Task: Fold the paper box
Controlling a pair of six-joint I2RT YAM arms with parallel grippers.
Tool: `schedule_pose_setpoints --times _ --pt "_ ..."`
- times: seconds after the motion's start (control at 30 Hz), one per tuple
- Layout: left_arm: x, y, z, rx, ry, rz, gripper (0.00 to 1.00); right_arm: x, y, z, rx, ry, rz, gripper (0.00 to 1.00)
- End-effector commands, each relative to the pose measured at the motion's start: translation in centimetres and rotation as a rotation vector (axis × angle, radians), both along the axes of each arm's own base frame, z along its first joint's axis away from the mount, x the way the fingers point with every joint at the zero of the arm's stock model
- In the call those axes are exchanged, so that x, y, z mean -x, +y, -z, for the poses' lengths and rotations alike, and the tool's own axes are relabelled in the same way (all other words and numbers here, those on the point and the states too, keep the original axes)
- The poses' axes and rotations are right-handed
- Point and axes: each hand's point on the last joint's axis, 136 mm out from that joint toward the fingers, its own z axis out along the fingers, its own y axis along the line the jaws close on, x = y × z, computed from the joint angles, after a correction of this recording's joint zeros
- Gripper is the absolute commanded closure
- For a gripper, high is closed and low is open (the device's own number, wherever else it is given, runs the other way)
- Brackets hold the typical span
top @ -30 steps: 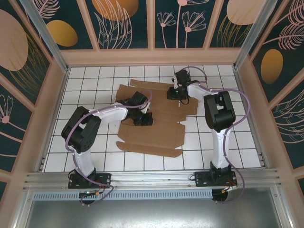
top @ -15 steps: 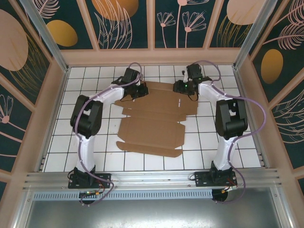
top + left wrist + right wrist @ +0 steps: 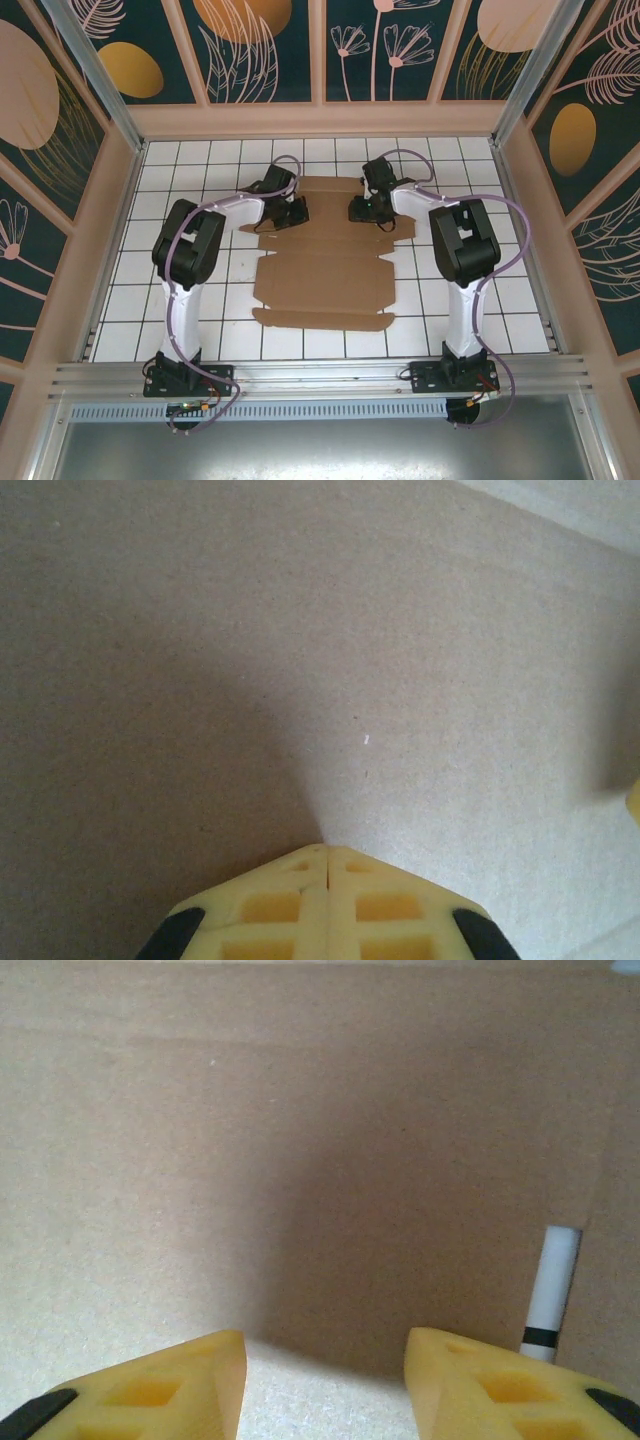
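Paper box (image 3: 325,285): flat die-cut sheet, mid tabletop (image 3: 190,175). Left pincer (image 3: 327,865) fingers together, tip at far panel. Right pincer (image 3: 325,1345) fingers apart, holding nothing. Risk: unclamped sheet skids when pushed; finger snags in slot (image 3: 551,1290)

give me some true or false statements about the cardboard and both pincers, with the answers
1. The paper box lies as a flat sheet on the tiled table. True.
2. The left pincer stands wide open. False: it is shut, with nothing gripped.
3. The right pincer is open and grips nothing. True.
4. Both pincers are over the sheet's near edge. False: they are over its far part.
5. A narrow slot in the cardboard shows beside the right pincer. True.
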Motion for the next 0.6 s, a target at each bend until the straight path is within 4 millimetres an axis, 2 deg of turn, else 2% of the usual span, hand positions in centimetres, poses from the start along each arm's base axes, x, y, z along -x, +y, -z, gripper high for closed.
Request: schedule_pose_setpoints --times 0.0,0.2,0.43,0.57 --pt "3.2 1.5 2.4 -0.049 0.104 -0.016 0.98 1.6 -0.8 3.3 0.047 0.078 0.001 0.53" --pt "4.8 2.3 2.6 -0.053 0.114 -0.015 0.98 2.5 -1.0 3.5 0.042 0.086 0.011 0.53" --pt "3.9 2.0 1.1 -0.055 0.078 -0.008 0.97 3.5 -1.9 1.7 0.05 0.054 0.044 0.54" --pt "3.3 2.0 0.4 -0.066 0.054 -0.002 0.97 3.1 -2.5 0.1 0.059 0.02 0.062 0.54"
